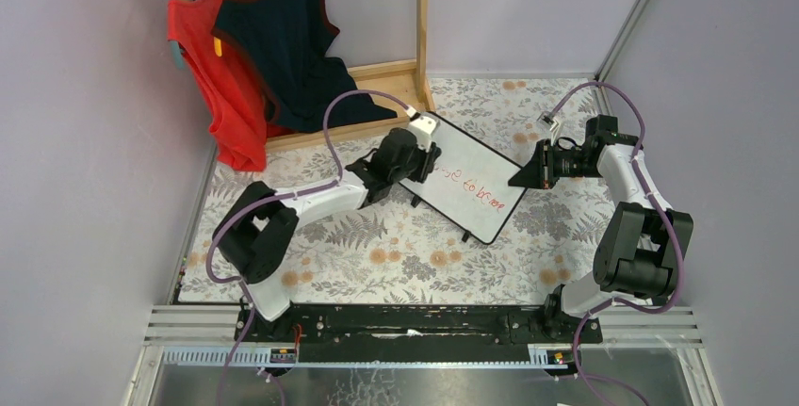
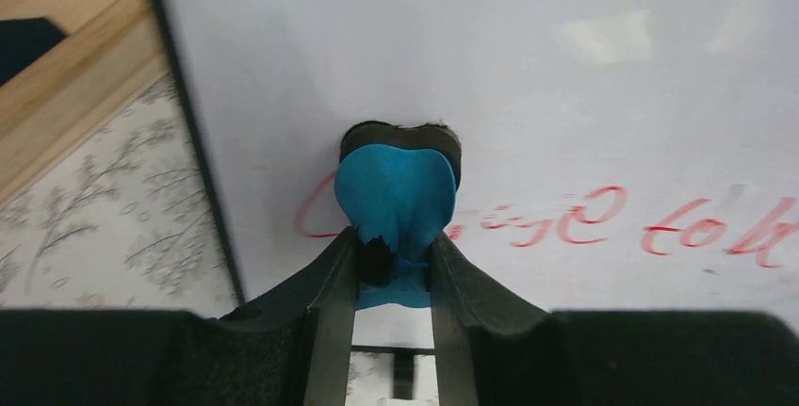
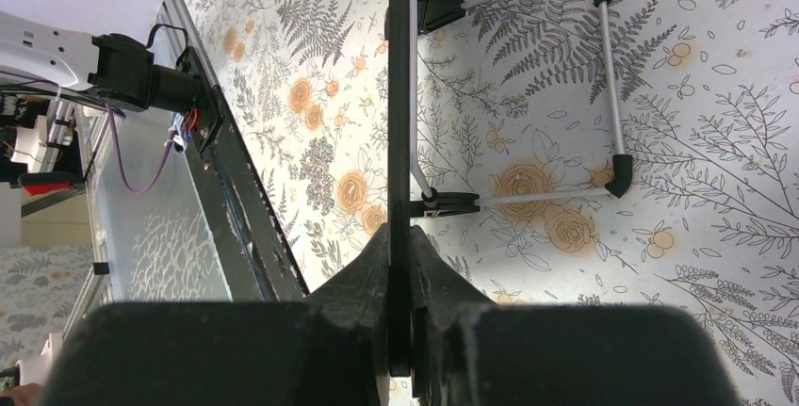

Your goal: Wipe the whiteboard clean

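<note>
The whiteboard (image 1: 462, 185), white with a thin black frame, lies tilted on the floral table, with red writing (image 1: 476, 189) across it. My left gripper (image 1: 419, 156) is shut on the small blue-black eraser (image 2: 396, 189), which presses on the board (image 2: 565, 76) at the left end of the red writing (image 2: 594, 218). My right gripper (image 1: 523, 175) is shut on the board's right edge; in the right wrist view the board's frame (image 3: 399, 95) runs edge-on between the fingers (image 3: 429, 265), with its wire stand (image 3: 608, 76) behind.
A wooden rack (image 1: 419, 20) with a red top (image 1: 221, 76) and a dark top (image 1: 292, 39) stands at the back left. The black base rail (image 1: 415, 321) runs along the near edge. Walls close in on both sides.
</note>
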You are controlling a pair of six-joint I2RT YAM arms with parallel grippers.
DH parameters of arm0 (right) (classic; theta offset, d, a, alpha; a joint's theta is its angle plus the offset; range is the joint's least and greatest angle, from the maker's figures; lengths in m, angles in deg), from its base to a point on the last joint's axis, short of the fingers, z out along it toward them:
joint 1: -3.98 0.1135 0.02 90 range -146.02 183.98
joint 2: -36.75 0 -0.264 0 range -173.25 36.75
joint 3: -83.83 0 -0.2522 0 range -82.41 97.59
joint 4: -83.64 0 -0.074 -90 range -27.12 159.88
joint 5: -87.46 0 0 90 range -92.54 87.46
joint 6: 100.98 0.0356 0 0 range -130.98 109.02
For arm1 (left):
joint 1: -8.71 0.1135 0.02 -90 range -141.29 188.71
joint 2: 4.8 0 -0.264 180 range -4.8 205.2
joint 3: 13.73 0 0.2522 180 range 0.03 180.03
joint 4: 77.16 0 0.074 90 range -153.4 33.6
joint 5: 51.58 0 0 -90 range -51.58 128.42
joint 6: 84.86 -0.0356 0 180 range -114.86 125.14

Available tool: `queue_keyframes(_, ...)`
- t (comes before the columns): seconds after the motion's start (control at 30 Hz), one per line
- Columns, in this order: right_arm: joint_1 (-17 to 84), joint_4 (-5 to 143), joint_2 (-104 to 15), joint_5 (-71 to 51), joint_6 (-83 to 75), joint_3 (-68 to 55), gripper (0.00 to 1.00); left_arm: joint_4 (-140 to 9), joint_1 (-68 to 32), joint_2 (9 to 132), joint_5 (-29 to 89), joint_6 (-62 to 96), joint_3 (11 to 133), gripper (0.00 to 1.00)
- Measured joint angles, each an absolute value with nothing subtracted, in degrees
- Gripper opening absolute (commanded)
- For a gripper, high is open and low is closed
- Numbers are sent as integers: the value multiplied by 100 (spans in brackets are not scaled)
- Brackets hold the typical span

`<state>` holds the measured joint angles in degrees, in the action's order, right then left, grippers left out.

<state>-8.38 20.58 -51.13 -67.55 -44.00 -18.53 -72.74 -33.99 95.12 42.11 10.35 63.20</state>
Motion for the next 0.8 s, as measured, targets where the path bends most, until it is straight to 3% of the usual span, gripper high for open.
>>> queue_keyframes(0.3,-838,2017,-5113,-6757,-4483,-1853,0,-7242,-2774,9389,4296,944,6194,0)
queue_keyframes(0.8,-840,1949,-5113,-6755,-4535,-1851,0,-7222,-3062,9529,4145,1020,6333,0)
